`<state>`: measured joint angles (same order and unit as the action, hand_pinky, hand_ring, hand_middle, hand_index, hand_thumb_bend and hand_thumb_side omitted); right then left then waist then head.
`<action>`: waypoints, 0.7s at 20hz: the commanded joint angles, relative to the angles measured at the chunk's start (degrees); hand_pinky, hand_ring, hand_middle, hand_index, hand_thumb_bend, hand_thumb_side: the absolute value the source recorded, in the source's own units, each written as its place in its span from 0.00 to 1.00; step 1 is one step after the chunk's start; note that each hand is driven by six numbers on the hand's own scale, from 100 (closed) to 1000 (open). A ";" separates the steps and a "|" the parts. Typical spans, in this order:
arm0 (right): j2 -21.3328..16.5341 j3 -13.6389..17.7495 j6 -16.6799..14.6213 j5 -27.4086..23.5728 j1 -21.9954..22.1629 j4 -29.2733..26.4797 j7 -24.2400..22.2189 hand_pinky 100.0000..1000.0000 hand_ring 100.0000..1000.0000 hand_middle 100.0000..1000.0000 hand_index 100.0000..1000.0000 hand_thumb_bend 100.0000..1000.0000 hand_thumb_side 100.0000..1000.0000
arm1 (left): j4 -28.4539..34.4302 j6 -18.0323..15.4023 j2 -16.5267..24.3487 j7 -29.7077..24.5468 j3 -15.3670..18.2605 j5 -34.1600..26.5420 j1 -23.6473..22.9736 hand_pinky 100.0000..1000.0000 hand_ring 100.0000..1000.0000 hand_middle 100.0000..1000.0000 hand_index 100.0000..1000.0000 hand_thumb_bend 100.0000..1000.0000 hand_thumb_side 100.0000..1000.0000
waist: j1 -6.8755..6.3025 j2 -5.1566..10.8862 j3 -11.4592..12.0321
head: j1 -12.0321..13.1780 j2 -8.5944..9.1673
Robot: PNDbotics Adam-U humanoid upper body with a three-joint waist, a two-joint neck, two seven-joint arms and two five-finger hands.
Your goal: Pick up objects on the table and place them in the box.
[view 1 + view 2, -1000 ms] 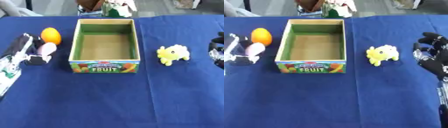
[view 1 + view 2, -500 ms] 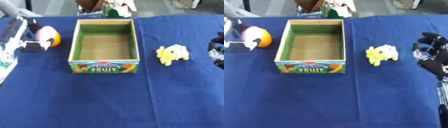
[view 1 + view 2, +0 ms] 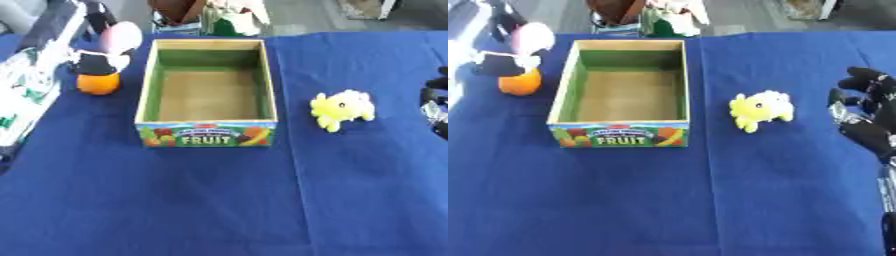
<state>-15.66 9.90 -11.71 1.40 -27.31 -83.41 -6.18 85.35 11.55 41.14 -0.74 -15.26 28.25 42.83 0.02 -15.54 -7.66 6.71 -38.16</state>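
Blue cloth [image 3: 219, 200] covers the whole table. Far left, the robot's left arm comes in along the left edge, and its left hand [image 3: 103, 47] sits at the far-left corner, directly over an orange [image 3: 97, 84]. The hand holds a pink ball in its fingers, clear above the fruit. The orange lies on the cloth just beside the left wall of the box, outside it.

Next comes the box [image 3: 145, 95], an open cardboard tray with green inner walls and a brown bottom, standing in the middle of the table with its long sides running near to far. Nothing lies inside it. Its near wall carries a printed panel of pictured fruit and the word "FRUIT" in white capitals, with a smaller line above that is too blurred to read.

Right of the box, apart from it, a small yellow soft toy [image 3: 759, 108] rests on the cloth, roughly level with the box's near half.

Far right, the robot's right hand [image 3: 870, 115] shows at the right edge, best in the right eye view, black with silver parts. Its fingers point toward the far side, relaxed and slightly parted, holding nothing. It is near the toy but not touching it.

Beyond the far edge of the table stand some brown and green things [image 3: 210, 15] that cannot be made out.
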 commanded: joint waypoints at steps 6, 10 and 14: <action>-0.02 -0.56 -0.54 -0.25 -1.65 -0.36 -0.85 0.58 0.74 0.56 0.75 0.11 0.00 | -6.23 -3.34 -3.06 -3.03 -2.22 5.19 5.71 0.45 0.52 0.35 0.53 0.39 0.05 | 0.33 0.42 -1.47 | 1.26 1.29; 0.24 -0.77 -0.66 -0.27 -1.79 -0.27 -1.08 0.58 0.74 0.56 0.75 0.11 0.00 | -10.07 -4.93 -5.72 -3.51 -2.72 7.34 7.88 0.45 0.53 0.35 0.53 0.39 0.05 | 0.49 0.02 -2.28 | 2.02 1.67; 0.60 -1.06 -0.78 -0.34 -1.89 -0.19 -1.39 0.58 0.74 0.56 0.75 0.11 0.00 | -13.10 -6.56 -8.16 -3.75 -3.13 9.16 9.60 0.46 0.53 0.36 0.54 0.41 0.05 | 0.63 -0.17 -3.06 | 2.69 1.93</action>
<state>-14.30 8.78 -12.34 1.37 -28.28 -83.06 -7.36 72.47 5.63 32.74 -4.47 -18.45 36.66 50.96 0.52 -16.69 -10.70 9.04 -37.12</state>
